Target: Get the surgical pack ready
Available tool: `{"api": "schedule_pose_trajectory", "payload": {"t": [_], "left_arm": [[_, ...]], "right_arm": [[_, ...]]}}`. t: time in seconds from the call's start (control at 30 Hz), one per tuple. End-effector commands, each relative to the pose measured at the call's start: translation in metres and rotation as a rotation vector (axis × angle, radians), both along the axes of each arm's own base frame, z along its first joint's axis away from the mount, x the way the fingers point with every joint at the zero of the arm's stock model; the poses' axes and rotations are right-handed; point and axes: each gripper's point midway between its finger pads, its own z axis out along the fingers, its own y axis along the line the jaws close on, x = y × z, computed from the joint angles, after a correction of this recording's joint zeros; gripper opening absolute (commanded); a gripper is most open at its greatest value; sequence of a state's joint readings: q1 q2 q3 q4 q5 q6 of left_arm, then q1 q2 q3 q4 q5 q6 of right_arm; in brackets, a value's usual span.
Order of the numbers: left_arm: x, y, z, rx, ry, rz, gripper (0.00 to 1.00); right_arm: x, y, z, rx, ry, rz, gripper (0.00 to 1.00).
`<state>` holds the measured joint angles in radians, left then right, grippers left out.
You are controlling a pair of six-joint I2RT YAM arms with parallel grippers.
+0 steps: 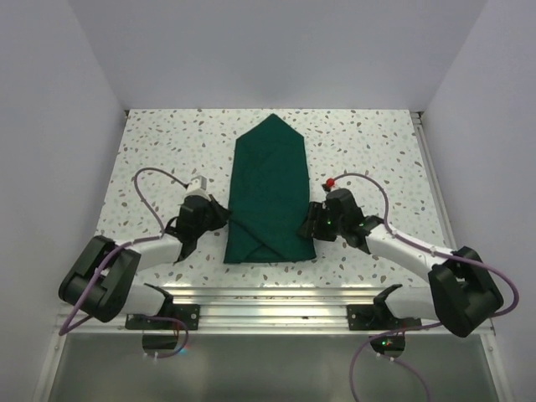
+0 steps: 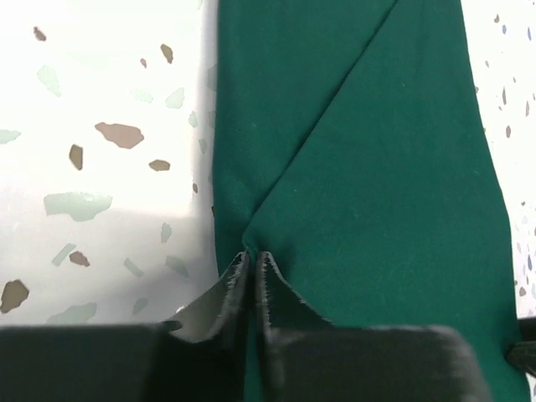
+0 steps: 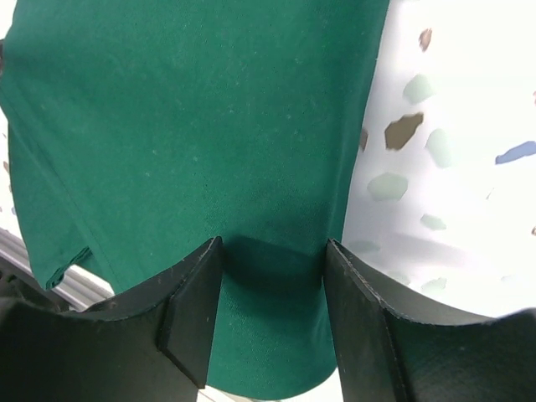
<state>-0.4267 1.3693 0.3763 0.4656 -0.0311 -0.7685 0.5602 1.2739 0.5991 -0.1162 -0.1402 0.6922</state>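
Observation:
The surgical pack is a dark green cloth bundle (image 1: 270, 193), folded long with a pointed far end, lying mid-table. No steel tray, scissors, forceps or gauze show. My left gripper (image 1: 224, 214) is at the bundle's near left edge. In the left wrist view the gripper (image 2: 253, 255) is shut, with a thin strip of the green cloth (image 2: 377, 167) pinched between its jaws. My right gripper (image 1: 308, 224) is at the near right edge. In the right wrist view the gripper (image 3: 274, 247) is open, its jaws straddling the cloth (image 3: 193, 126) just inside its right edge.
The speckled white table (image 1: 151, 159) is walled in by white panels at the back and sides. A metal rail (image 1: 268, 301) runs along the near edge by the arm bases. It also shows under the cloth's corner in the right wrist view (image 3: 75, 289).

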Motion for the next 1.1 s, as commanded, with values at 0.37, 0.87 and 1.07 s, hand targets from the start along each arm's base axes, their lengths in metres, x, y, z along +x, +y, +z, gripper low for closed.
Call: {"api": "schedule_pose_trajectory", "payload": {"t": [0.37,0.87,1.07], "left_arm": [[-0.002,0.058,0.015,0.131,0.056,0.124,0.6],[0.127,-0.005,0.107,-0.069,-0.149,-0.212,0.25],[0.129,-0.026,0.071,-0.15,-0.075,-0.305,0.09]], "right_arm": [[0.049,-0.027,0.06,-0.12,-0.103,-0.077,0.58],[0.181,-0.004,0.103,0.161,-0.18,-0.026,0.24],[0.196,0.008,0.069,0.288,-0.1,0.031,0.02]]}}
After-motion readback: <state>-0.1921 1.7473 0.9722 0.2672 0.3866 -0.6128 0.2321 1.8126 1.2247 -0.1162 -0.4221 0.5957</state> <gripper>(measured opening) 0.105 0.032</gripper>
